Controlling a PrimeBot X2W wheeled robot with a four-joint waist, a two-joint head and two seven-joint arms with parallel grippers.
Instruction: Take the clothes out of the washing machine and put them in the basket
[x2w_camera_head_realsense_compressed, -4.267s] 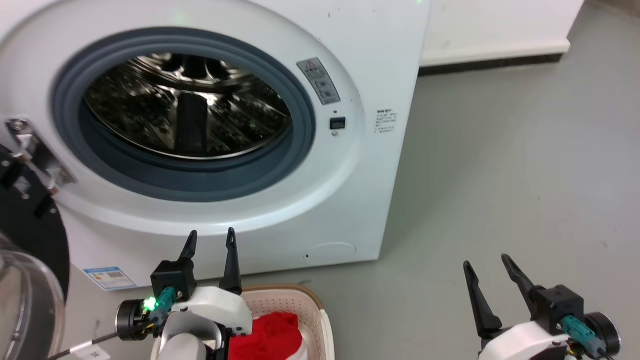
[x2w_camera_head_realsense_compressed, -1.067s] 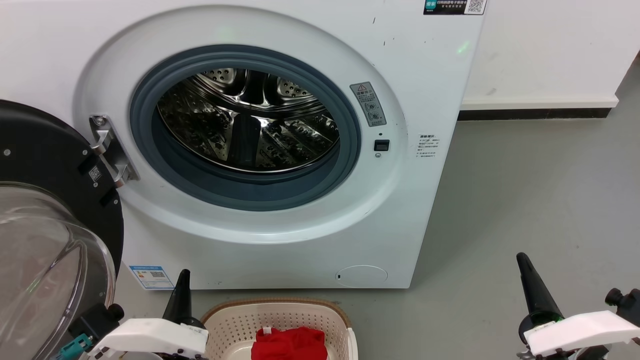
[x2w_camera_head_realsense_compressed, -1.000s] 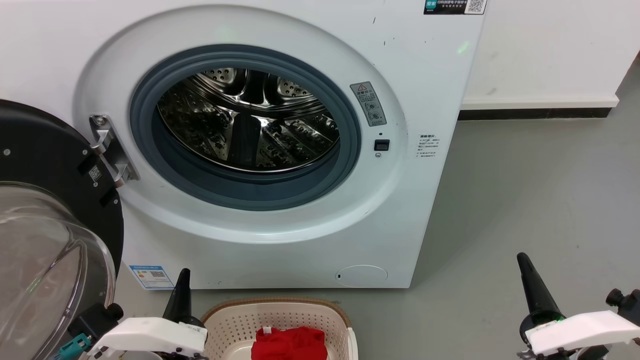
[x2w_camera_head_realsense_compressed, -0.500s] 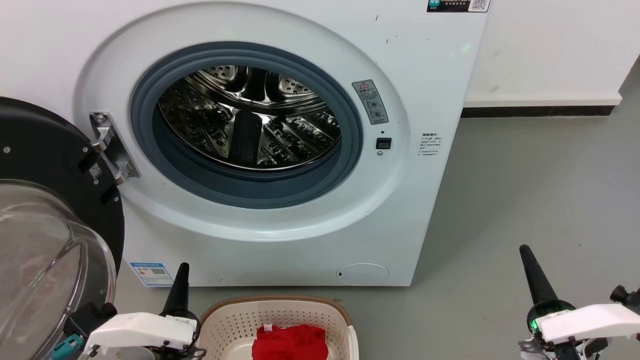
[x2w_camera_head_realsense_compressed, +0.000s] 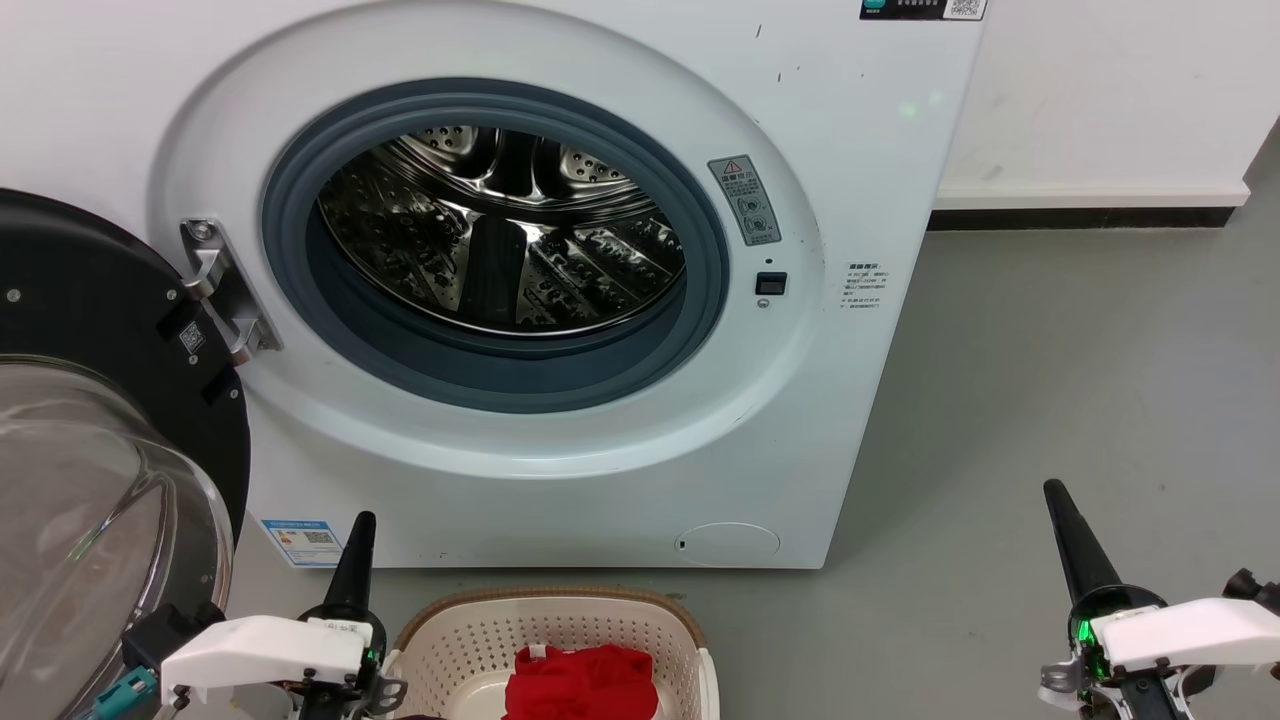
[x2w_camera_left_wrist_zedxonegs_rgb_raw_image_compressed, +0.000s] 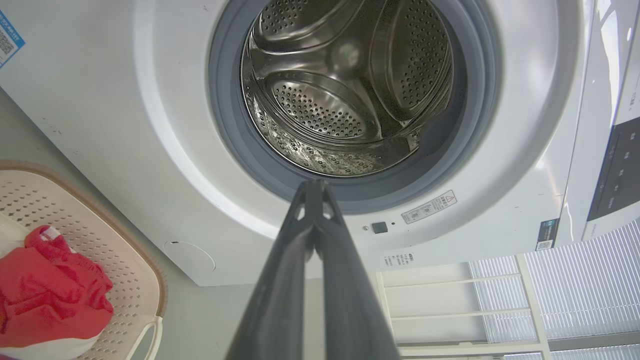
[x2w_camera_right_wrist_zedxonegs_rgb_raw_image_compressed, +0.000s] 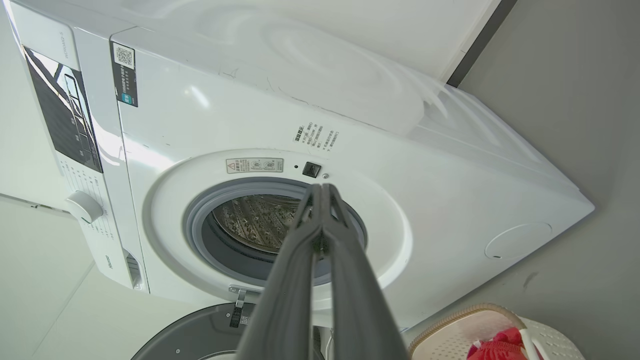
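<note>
While door (x2w_camera_head_realsense_compressed: 100, 300) hangs open left, clothes (x2w_camera_head_realsense_compressed: 580, 685) lie w/in basket (x2w_camera_head_realsense_compressed: 545, 598) rim.

Grey floor (x2w_camera_head_realsense_compressed: 1050, 350): smooth, a few faint scuffs. Along the floor's far edge runs a black skirting strip (x2w_camera_head_realsense_compressed: 1080, 217) with a white ledge (x2w_camera_head_realsense_compressed: 1090, 193) on top and a white wall (x2w_camera_head_realsense_compressed: 1100, 90) above. Left wrist view: white open shelf unit (x2w_camera_left_wrist_zedxonegs_rgb_raw_image_compressed: 450, 295) beside a patch of floor, slatted window blinds (x2w_camera_left_wrist_zedxonegs_rgb_raw_image_compressed: 585, 280) next to the shelves, on the side away from the floor.

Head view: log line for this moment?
clothes: red, in basket | washing machine: door open, drum looks empty | left end effector: shut, empty | right end effector: shut, empty
</note>
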